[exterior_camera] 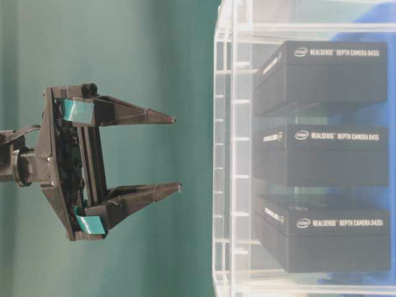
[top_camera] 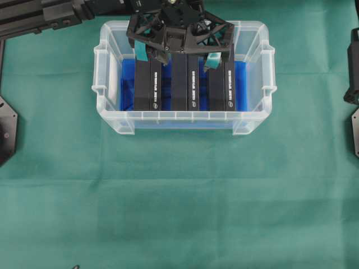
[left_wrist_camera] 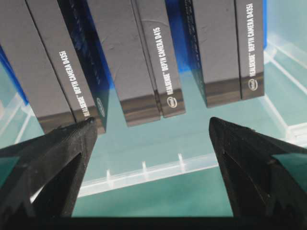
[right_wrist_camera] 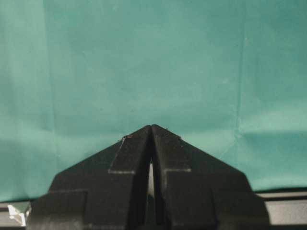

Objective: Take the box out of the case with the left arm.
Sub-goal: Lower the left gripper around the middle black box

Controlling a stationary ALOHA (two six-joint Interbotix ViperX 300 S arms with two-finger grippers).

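Big green cloth over the whole worktop [top_camera: 179, 213], and sitting on it toward the back is the case [top_camera: 115, 120], a clear plastic tub with a rimmed edge, side handles and a bright blue bottom. Inside it are three dark boxes standing on edge in a row with blue gaps between them: the left box [top_camera: 147, 87], the middle box [top_camera: 185, 84] and the right box [top_camera: 222, 87]. All three are still in the tub, none lifted. White print on their edges reads RealSense Depth Camera; the middle one says D415, and the other two say D435 or D435i.

The left arm [top_camera: 39, 17] comes in from the top left corner and its tool [top_camera: 176, 58] hangs over the back half of the case, above the boxes, fingers spread as wide as they go and gripping nothing. The teal pads [top_camera: 140, 51] sit out over the left and right boxes, with the middle box between them.

The right tool [right_wrist_camera: 151, 132] is parked off to the side above bare cloth, tips pressed together, empty.
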